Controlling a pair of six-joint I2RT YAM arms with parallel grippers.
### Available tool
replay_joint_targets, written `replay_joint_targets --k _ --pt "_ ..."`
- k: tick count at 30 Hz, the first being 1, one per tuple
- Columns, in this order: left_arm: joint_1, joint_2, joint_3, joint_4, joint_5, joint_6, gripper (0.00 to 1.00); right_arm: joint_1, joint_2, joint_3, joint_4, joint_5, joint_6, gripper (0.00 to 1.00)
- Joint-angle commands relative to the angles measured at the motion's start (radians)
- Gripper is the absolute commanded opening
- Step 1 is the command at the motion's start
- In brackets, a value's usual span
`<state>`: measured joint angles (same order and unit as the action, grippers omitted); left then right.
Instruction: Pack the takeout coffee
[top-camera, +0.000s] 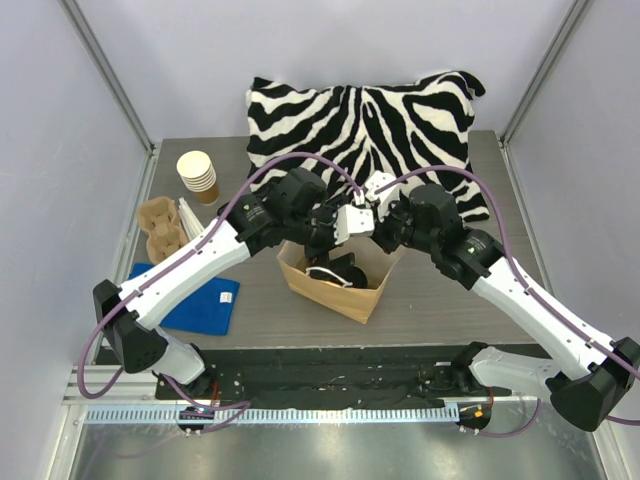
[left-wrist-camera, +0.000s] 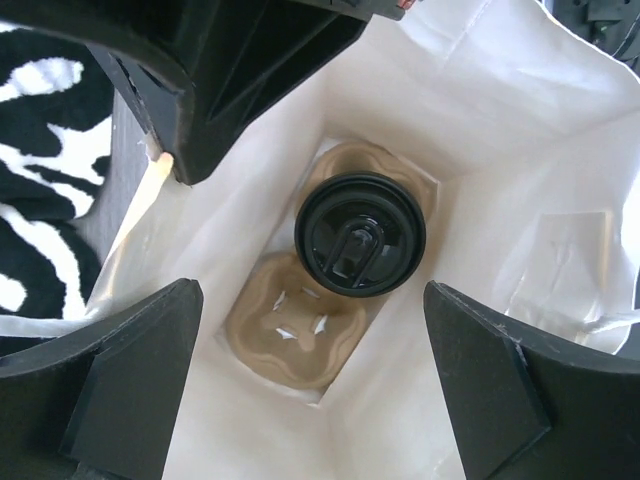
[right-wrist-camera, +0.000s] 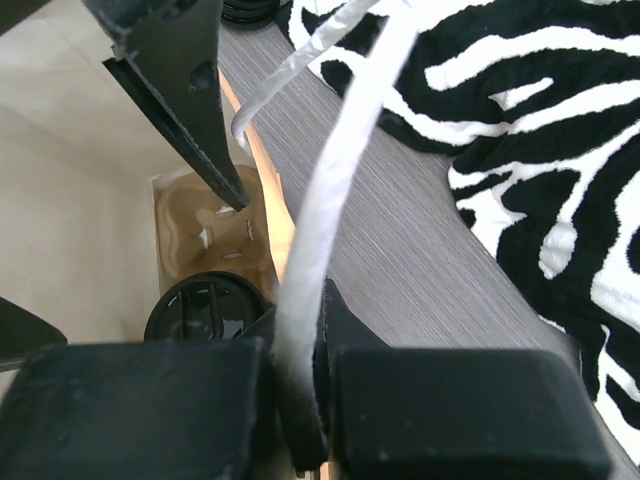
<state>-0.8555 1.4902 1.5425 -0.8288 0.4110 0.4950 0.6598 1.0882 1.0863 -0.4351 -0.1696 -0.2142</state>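
Left wrist: one takeout coffee (left-wrist-camera: 360, 232), one carrier (left-wrist-camera: 290, 335), in bag (left-wrist-camera: 500, 120).

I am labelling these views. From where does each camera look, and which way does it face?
Top external: fixed above and behind, facing down at the table and paper bag; left arm and right arm show.
Left wrist: above the bag, looking down at the takeout coffee in its cup carrier; left jaws show, open.
Right wrist: at the bag's rim, facing the zebra pillow; right jaws show, shut on the white handle.
Shared: both wrist views show the coffee inside the bag.
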Motion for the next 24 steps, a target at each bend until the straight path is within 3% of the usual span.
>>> replay_joint_targets --k 1,9,15,19,24 --pt "0.012 -0.019 0.050 0.000 0.037 -0.044 0.97 -0.008 -0.019 0.018 0.016 -0.007 -0.036 0.01" --pt "0.033 -0.011 0.085 -0.013 0.071 -0.092 0.97 -0.019 -0.024 0.014 0.006 -0.010 -0.045 0.01" --pt "0.033 -0.054 0.059 0.000 0.150 -0.015 0.94 -0.031 -0.022 0.008 0.002 -0.024 -0.047 0.01" --pt "0.033 -0.074 0.056 0.026 0.127 -0.006 0.93 -0.032 -0.025 0.004 0.002 -0.030 -0.048 0.01" --pt "0.053 -0.051 0.100 0.071 0.048 -0.099 0.93 -0.035 -0.025 0.001 0.002 -0.021 -0.045 0.01"
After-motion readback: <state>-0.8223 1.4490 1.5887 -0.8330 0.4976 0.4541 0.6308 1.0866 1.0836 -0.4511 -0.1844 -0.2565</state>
